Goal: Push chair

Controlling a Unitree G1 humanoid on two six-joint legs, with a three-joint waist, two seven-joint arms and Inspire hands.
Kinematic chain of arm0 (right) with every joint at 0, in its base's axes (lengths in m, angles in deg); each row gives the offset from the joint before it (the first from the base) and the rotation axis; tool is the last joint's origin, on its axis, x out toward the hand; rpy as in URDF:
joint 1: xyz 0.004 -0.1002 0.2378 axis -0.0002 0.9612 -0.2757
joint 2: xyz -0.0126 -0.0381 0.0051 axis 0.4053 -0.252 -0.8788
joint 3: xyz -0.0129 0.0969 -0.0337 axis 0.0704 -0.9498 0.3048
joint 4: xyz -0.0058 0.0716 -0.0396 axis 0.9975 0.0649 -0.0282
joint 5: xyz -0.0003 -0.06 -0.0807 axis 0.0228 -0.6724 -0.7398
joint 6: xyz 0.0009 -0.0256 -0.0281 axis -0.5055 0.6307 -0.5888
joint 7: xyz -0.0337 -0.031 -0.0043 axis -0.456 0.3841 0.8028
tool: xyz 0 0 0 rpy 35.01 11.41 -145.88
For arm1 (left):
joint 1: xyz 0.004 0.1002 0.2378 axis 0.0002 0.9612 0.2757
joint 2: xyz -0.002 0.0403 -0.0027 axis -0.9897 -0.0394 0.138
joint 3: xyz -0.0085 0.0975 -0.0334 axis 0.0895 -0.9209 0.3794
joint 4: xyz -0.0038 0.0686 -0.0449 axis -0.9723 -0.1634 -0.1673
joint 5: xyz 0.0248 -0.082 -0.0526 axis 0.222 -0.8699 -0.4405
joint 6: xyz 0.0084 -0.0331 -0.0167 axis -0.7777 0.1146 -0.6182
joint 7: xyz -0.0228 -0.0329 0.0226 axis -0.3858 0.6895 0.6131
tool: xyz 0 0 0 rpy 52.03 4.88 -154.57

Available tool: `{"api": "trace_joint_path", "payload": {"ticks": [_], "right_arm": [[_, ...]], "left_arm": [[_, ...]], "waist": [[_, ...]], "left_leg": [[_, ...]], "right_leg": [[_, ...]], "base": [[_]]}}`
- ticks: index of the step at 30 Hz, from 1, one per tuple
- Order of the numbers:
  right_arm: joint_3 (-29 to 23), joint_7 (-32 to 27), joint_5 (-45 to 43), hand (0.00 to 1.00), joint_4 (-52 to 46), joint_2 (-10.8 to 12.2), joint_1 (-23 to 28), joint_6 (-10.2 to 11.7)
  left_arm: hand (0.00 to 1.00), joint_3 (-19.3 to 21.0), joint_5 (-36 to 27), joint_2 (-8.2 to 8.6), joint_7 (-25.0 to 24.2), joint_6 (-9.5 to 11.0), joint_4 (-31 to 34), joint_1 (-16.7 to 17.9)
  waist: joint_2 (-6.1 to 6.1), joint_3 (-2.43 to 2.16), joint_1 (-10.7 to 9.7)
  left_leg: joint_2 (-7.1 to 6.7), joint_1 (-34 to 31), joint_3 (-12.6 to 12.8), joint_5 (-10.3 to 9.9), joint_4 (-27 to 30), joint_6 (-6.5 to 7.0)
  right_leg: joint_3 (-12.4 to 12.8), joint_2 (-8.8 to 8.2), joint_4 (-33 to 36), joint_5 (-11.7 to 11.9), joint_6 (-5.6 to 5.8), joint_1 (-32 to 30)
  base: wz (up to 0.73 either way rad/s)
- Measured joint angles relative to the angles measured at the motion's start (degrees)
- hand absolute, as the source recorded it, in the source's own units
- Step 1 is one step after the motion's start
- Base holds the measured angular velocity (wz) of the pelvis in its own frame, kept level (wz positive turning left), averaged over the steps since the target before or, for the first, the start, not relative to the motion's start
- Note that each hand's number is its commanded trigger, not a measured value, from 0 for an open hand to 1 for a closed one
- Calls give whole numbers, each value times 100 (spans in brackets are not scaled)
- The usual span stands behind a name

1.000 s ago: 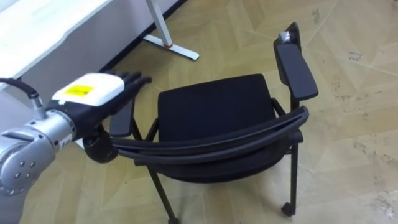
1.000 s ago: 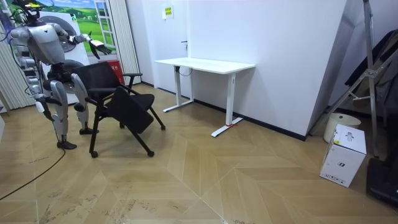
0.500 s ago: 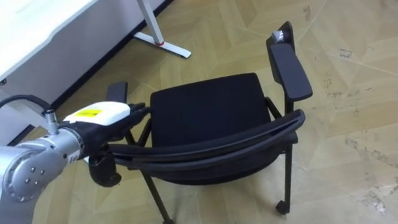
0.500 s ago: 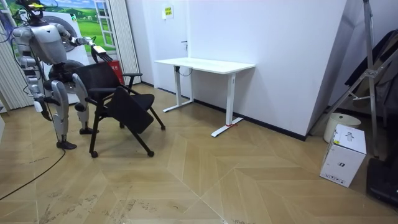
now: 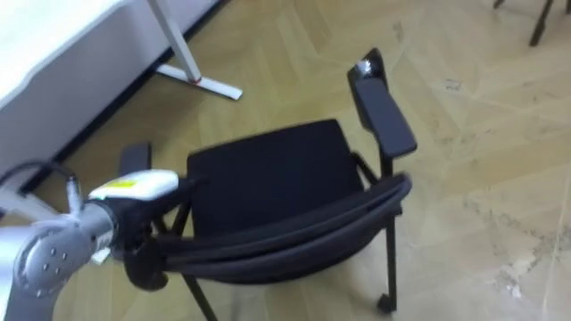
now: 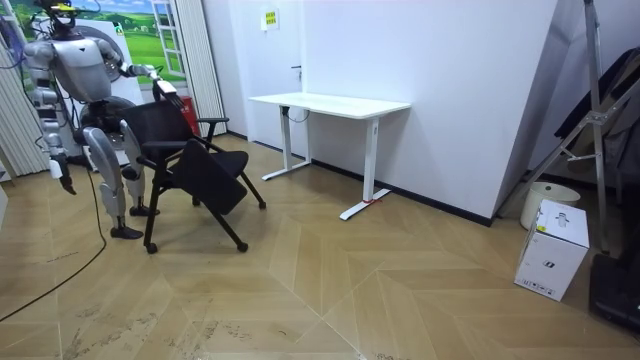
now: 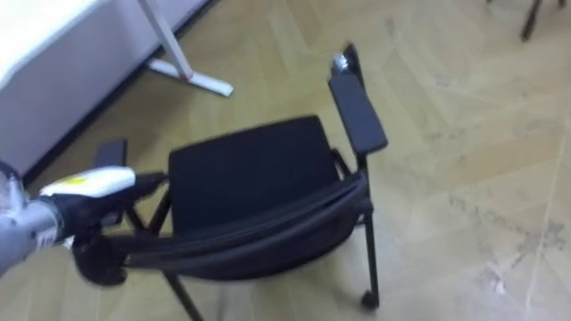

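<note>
The left robot hand, fingers seemingly straight, is set at the black chair's backrest end; pushed off-centre, the chair could be swivelled or tipped.

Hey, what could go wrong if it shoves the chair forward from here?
The left hand is at one end of the backrest of the chair, so a push may swing it round rather than roll it straight. The desk foot lies ahead to the left; the chair could catch on it.
</note>
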Motion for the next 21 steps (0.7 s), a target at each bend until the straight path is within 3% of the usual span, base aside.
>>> {"api": "trace_joint_path", "payload": {"ticks": [6,11,13,16,21], "right_arm": [[14,-27,70,0,-3,11,-1,30],[54,-54,452,0,-2,51,37,9],[110,-69,581,0,-9,61,44,-55],[166,-71,556,0,-37,60,45,-60],[162,-84,460,0,-59,70,41,-64]], "left_arm": [[0,-118,112,37,262,18,-231,189],[0,-162,72,447,777,43,-698,198],[0,-169,-24,610,1071,46,-925,201],[0,-166,30,748,1253,7,-984,201],[0,-165,349,939,1415,18,-1107,198]], "waist": [[-115,-64,3],[-20,-109,-19],[-1,-104,-5],[-54,-73,-8],[-119,-63,-10]], "left_leg": [[-61,2,80,-16,104,23],[-92,48,79,-20,113,35],[-95,116,97,-19,109,37],[-94,168,140,-19,117,37],[-101,220,188,-20,104,38]], "right_leg": [[34,-49,-198,56,125,144],[35,-83,-176,84,155,184],[61,-82,-123,70,158,207],[65,-87,-94,16,208,222],[91,-92,-112,26,206,286]], "base": [[7],[0],[-4],[0],[-2]]}}
